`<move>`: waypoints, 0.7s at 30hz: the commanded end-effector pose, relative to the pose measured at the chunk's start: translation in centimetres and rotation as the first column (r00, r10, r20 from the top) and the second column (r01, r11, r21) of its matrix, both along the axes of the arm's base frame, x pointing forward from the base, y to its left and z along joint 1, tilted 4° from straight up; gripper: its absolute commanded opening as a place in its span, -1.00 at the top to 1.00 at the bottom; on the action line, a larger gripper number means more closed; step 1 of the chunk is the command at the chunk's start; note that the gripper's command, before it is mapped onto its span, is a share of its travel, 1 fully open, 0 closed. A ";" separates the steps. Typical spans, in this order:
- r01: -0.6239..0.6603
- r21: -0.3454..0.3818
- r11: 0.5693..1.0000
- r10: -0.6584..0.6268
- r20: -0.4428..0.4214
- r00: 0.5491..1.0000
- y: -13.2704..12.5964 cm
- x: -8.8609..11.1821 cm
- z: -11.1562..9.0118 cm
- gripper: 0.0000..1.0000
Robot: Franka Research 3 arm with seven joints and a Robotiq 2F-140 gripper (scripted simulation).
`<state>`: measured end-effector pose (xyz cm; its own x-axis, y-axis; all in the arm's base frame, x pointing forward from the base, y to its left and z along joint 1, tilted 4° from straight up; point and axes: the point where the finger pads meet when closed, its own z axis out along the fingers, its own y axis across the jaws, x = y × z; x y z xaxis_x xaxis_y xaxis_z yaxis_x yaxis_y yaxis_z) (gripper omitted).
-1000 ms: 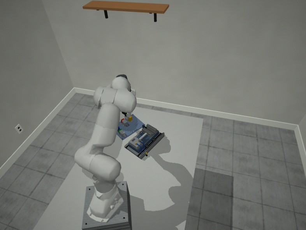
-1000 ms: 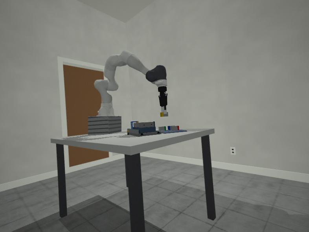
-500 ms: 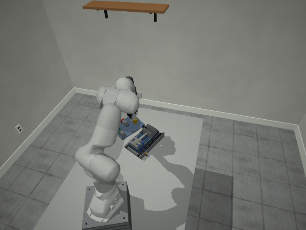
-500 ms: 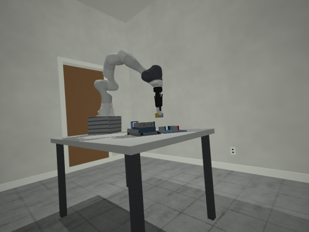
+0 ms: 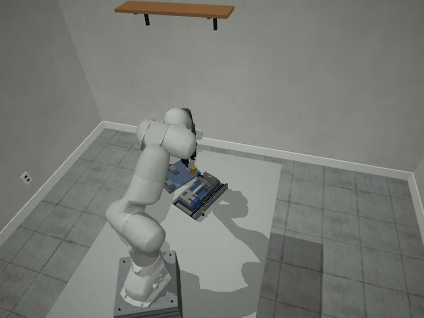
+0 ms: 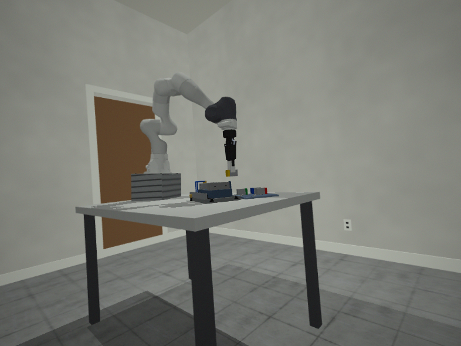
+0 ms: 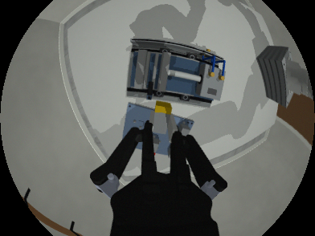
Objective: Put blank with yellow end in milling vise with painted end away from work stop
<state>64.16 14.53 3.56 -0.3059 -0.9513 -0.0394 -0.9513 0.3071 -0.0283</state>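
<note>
My gripper (image 6: 231, 167) is shut on the grey blank with the yellow end (image 6: 231, 172) and holds it level above the table. In the side view it hangs over the gap between the milling vise (image 6: 214, 190) and the blue infeed plate (image 6: 257, 194). In the wrist view the blank (image 7: 162, 120) sits between my fingers, yellow end toward the vise (image 7: 173, 72), whose jaws stand apart. In the overhead view the yellow end (image 5: 193, 170) shows just beyond the vise (image 5: 200, 194).
Other blanks with green, blue and red ends (image 6: 256, 190) lie on the infeed plate (image 5: 178, 177). Blue hoses (image 5: 196, 201) come off the vise's near end block. My base block (image 6: 156, 185) stands on the table behind the vise.
</note>
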 end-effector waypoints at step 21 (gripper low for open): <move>-0.037 0.005 0.999 0.037 0.019 0.999 -7.0 0.3 -0.1 1.00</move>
<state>64.28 6.86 3.10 -0.3212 -0.9461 -0.0420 -0.9459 0.3227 -0.0337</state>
